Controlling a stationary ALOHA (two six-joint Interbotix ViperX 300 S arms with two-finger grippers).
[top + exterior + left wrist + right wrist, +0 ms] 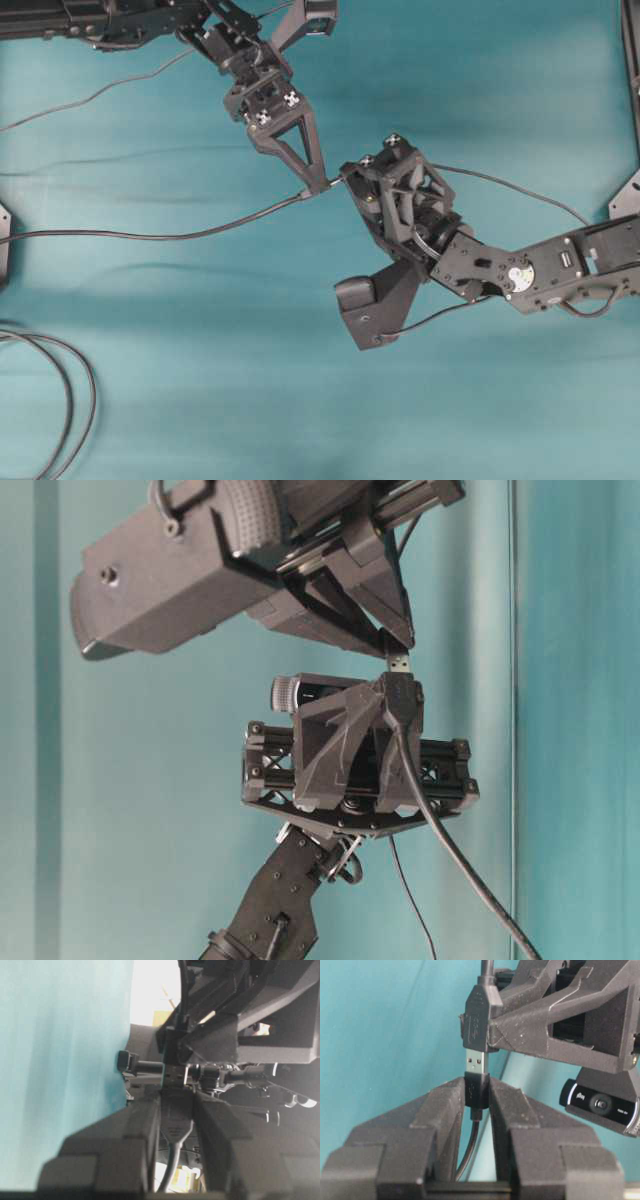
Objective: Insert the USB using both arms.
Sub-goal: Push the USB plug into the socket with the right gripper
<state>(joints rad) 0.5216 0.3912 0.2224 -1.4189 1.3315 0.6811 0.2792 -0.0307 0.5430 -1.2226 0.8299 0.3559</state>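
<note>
Above the teal surface (150, 400), the left claw (492, 1032) pinches the USB (476, 1035) by its dark body, silvery tip pointing at the right claw. The right claw (478, 1095) is pressed together on the black socket end (476, 1091) of the other cable, the tip meeting its mouth.
</note>
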